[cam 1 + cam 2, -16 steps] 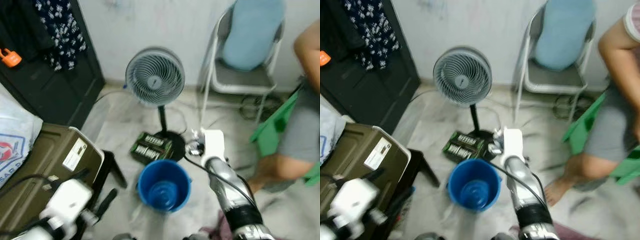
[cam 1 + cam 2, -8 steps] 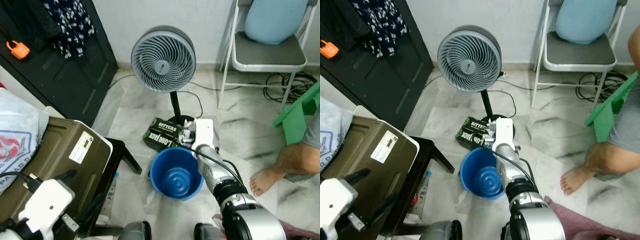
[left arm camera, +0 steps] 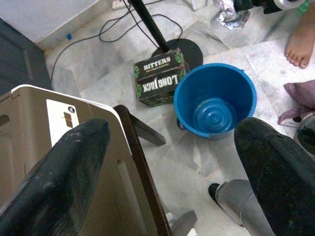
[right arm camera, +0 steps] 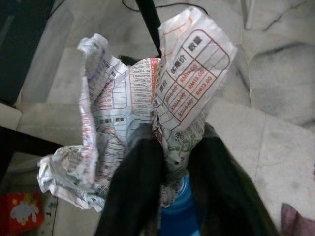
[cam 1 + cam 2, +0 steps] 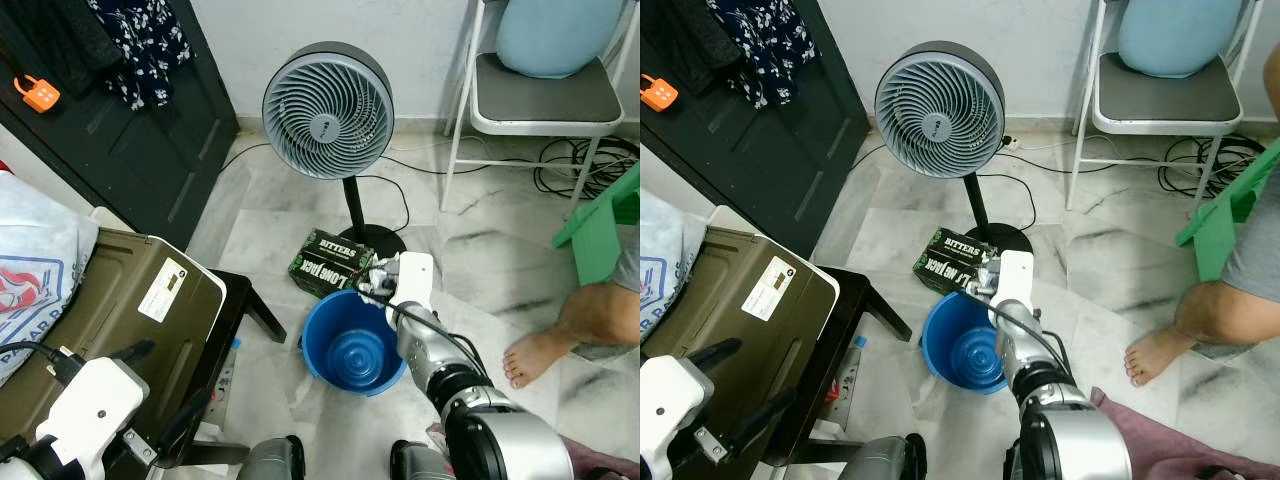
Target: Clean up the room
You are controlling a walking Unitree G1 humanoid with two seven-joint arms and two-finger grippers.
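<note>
A blue bucket [image 5: 322, 330] stands on the marble floor in front of me. My right gripper [image 5: 374, 286] hangs over its far rim, shut on a crumpled printed paper [image 4: 147, 93] that bulges out past the black fingers [image 4: 134, 191]. The same paper [image 5: 364, 282] shows as a small grey wad at the bucket's edge. My left gripper [image 3: 167, 147] is high at my left, above the olive case, open with nothing between its fingers [image 3: 54, 172]. From there I see down into the bucket [image 3: 246, 83].
A Bitters Long Jack box [image 5: 328, 268] lies against the base of a standing fan [image 5: 326, 110] just behind the bucket. An olive case [image 5: 110, 320] on a black stand is at my left. A folding chair [image 5: 540, 90], cables, a green stool [image 5: 600, 225] and a person's bare foot [image 5: 540, 355] are at the right.
The camera has tilted down and steadied. My right gripper with the paper has come down a little, from over the fan's base to the bucket's far rim.
</note>
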